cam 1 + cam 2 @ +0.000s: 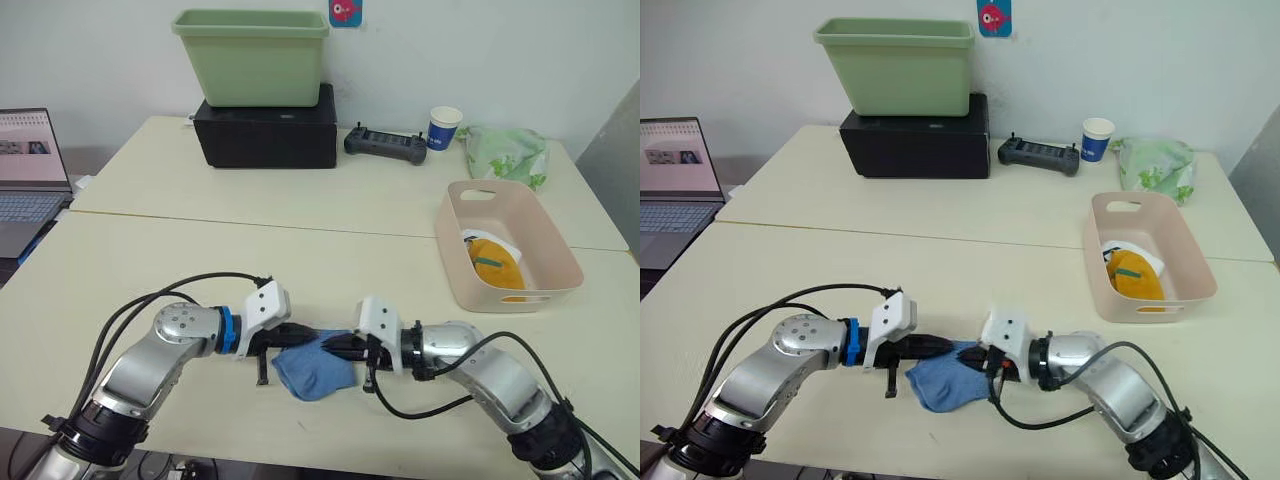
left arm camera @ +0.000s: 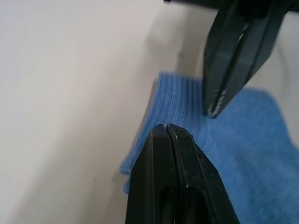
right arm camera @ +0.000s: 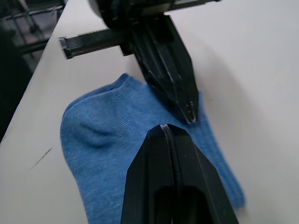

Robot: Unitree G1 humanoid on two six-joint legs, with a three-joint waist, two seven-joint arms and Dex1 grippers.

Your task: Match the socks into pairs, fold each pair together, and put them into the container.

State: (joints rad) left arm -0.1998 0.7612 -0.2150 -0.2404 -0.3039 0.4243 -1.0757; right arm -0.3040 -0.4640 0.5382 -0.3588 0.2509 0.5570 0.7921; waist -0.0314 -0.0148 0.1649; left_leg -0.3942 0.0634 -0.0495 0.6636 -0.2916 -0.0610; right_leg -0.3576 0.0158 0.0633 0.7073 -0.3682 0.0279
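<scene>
Presumably both closed grippers, left [image 2: 167, 128] and right [image 3: 162, 128], press the blue socks [image 1: 315, 368] at the table's [image 1: 150, 260] near edge, gripping nothing; dragging could push them off, far from the pink container [image 1: 545, 245].

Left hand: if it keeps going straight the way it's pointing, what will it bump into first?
Probably the right hand. The left hand points across the blue sock, and the right hand's closed tip sits just ahead on the same sock. How big the gap between them is, is hard to judge.
</scene>
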